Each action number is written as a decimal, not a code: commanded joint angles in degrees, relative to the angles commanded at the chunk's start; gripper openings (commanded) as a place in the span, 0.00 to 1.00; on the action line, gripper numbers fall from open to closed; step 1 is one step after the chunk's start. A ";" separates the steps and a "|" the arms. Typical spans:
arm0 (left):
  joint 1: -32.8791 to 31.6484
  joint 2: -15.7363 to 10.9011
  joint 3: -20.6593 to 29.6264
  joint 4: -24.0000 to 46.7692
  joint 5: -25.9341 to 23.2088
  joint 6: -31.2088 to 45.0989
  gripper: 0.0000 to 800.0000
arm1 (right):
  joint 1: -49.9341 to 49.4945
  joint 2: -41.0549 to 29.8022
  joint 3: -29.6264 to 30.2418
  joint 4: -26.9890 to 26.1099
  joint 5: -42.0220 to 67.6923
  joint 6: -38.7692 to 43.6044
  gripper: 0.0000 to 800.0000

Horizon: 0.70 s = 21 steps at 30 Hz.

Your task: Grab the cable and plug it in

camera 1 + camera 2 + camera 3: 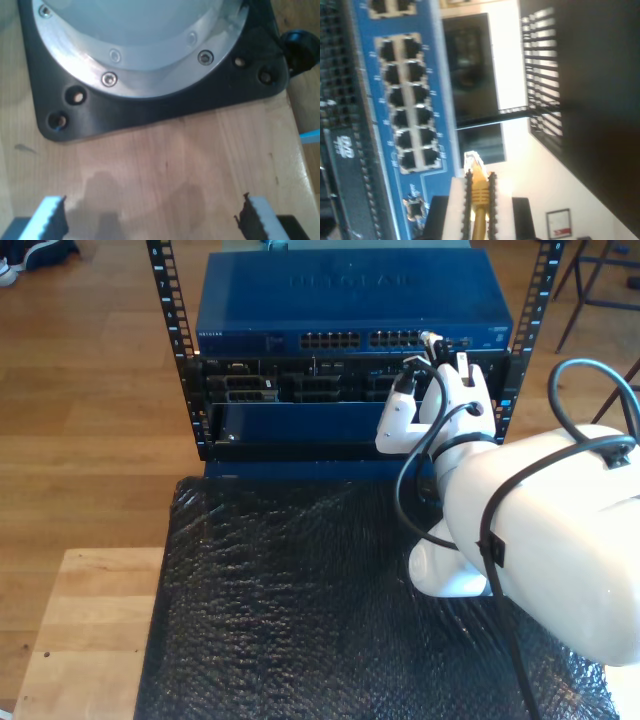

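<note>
Room: wood floor, a rack (180, 360) standing at the far edge of a black mat (290, 600) on a pale wooden table (90, 630).
Switch: a blue switch (350, 300) sits on top in the rack, its row of ports (412, 105) facing my arms.
My second gripper (479, 200): pressed together on the cable (480, 197), raised in front of the switch face at the exterior view's right.
Cable: pale yellow, pinched just behind the plug (473, 162), which sticks out past my fingertips; the rest of it runs back between the pads.
Key relation: the plug's long axis follows my fingers, pointing ahead towards the switch. The port block lies just off to one side of the tip, not in line with it; the nearest ports are at the block's end closest to my tip. Plug and switch are near but apart.
Next move, as I judge it: shift sideways until the tip faces an open port, then push straight along the plug's axis.
Nearer arm: the second, already holding the cable.
My first gripper (150, 220): spread wide, holding nothing, above bare wood near a black base plate (150, 107).
</note>
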 joint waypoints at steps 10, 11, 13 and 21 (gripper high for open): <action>0.00 0.00 0.00 0.00 0.00 0.00 1.00 | -0.26 0.18 -0.35 0.26 0.35 -2.99 0.00; 0.00 0.00 0.00 0.00 0.00 0.00 1.00 | -0.26 0.26 -0.35 0.26 0.26 -3.34 0.00; 0.00 0.00 0.00 0.00 0.00 0.00 1.00 | -0.26 0.62 -0.35 0.53 0.26 -3.87 0.00; 0.00 0.00 0.00 0.00 0.00 0.00 1.00 | 0.00 1.05 -0.35 3.87 0.26 -5.71 0.00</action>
